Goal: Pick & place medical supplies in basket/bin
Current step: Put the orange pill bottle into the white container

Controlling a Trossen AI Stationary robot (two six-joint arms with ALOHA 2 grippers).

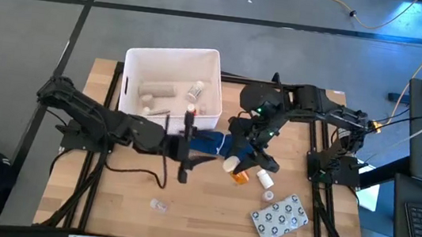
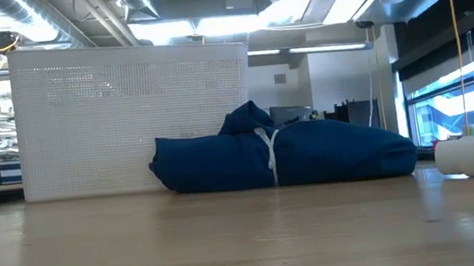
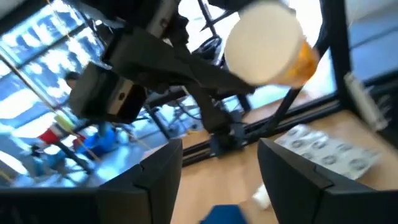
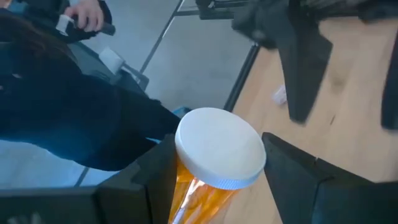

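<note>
The right gripper (image 4: 214, 186) holds the orange pill bottle (image 4: 211, 165) between its half-open fingers, white cap toward the empty, open left gripper (image 3: 217, 171), with the white tub (image 1: 139, 66) just behind them.

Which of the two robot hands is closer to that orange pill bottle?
The right. The right gripper holds the orange pill bottle between its fingers, lifted over the table. The left gripper hangs beside the white tub, apart from the bottle, fingers open.
</note>
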